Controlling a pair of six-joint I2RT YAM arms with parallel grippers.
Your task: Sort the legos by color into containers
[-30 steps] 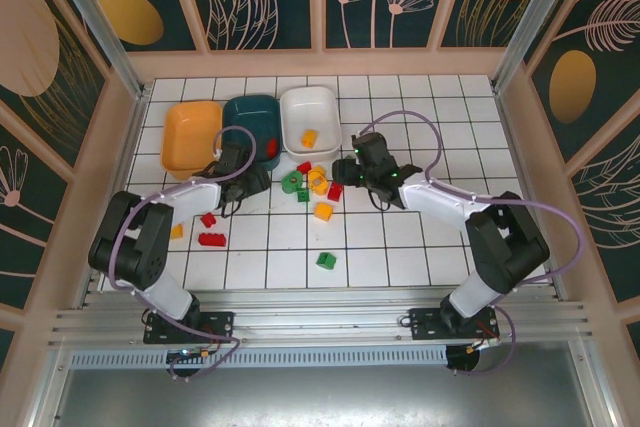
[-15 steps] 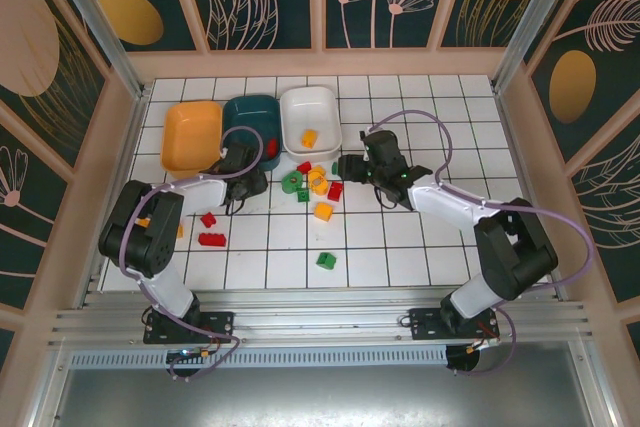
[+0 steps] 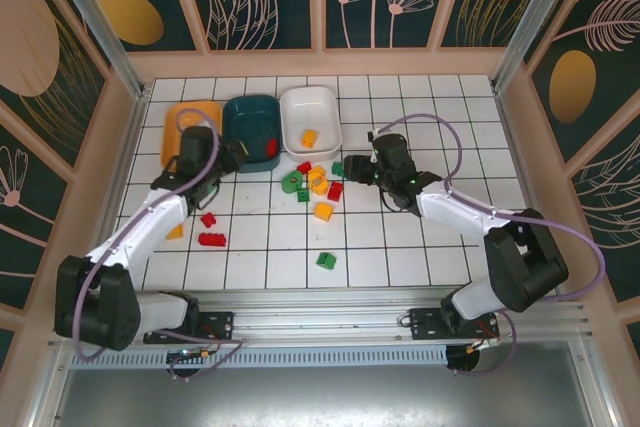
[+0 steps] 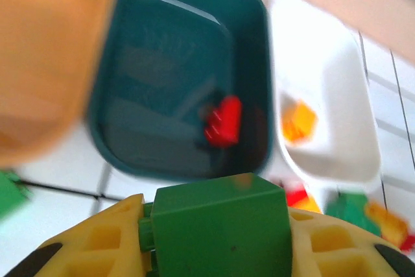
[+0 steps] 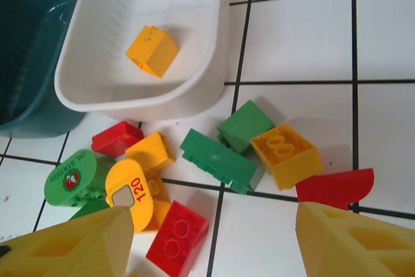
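Observation:
My left gripper (image 4: 219,238) is shut on a green lego brick (image 4: 220,222), held in front of the dark teal container (image 4: 175,63) and beside the orange container (image 4: 45,50). From above, the left gripper (image 3: 222,159) hangs at the seam between the orange container (image 3: 180,117) and the teal container (image 3: 250,117). A red brick (image 4: 224,121) lies in the teal one. The white container (image 5: 162,4) holds a yellow brick (image 5: 152,50). My right gripper (image 5: 217,251) stands open over a pile of legos: a long green brick (image 5: 217,160), a red brick (image 5: 176,238) and a green rounded block.
Loose bricks lie apart on the tiled floor: a yellow one (image 3: 323,211), a green one (image 3: 326,260), two red ones (image 3: 208,219) (image 3: 211,239) and a small orange one (image 3: 176,231). Wooden walls ring the floor. The right half of the floor is bare.
The left gripper has shut on a green brick and carried it left and back, toward the orange tray. The right gripper has drifted slightly right, still open.

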